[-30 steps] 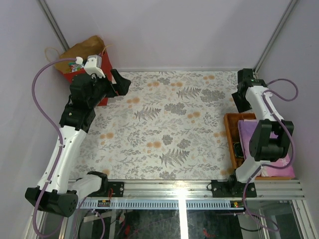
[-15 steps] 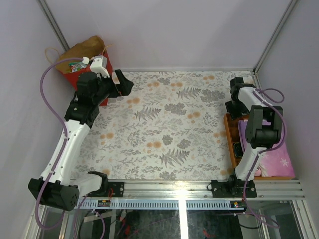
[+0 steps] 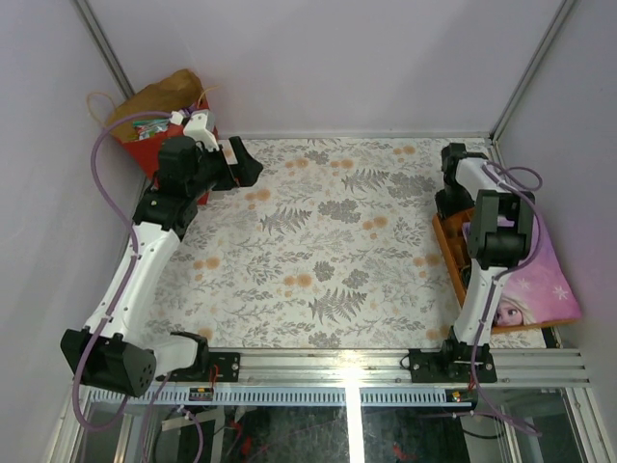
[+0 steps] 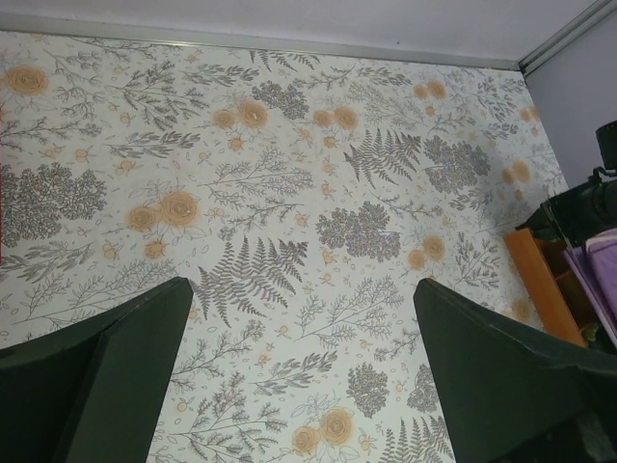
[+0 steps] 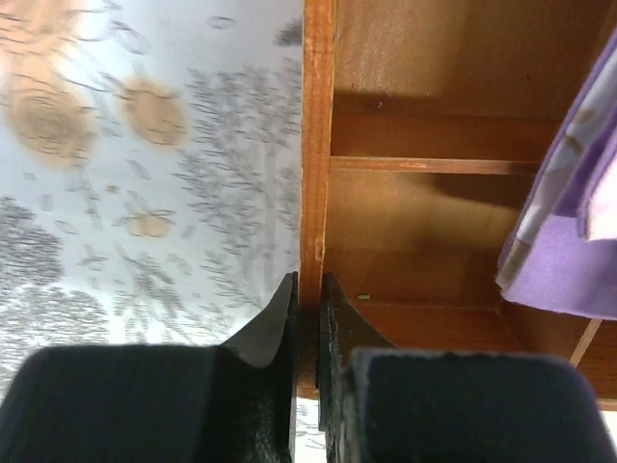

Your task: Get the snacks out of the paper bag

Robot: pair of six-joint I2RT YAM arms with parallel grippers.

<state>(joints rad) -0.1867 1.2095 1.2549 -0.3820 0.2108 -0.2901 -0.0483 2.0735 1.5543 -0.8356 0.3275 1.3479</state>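
Paper bag (image 3: 154, 101) standing in the far left corner of the table (image 3: 328, 241), snacks (image 3: 146, 130) inside it.

The red bag stands upright against the walls, its brown inside showing at the mouth and a tan cord handle (image 3: 95, 100) looping off its left side; only a sliver of coloured packets peeks out at the opening, too small to tell apart; the left gripper (image 4: 307, 371) hangs just beside the bag's right face over the floral cloth, jaws spread wide with nothing between them; well apart, at the right edge, the right gripper (image 5: 307, 294) has its fingers (image 5: 277, 323) drawn narrow, pinching the left wall of the orange wooden tray (image 5: 316, 145); a flat purple princess sheet (image 3: 535, 280) lies across the tray and hangs past its right side.
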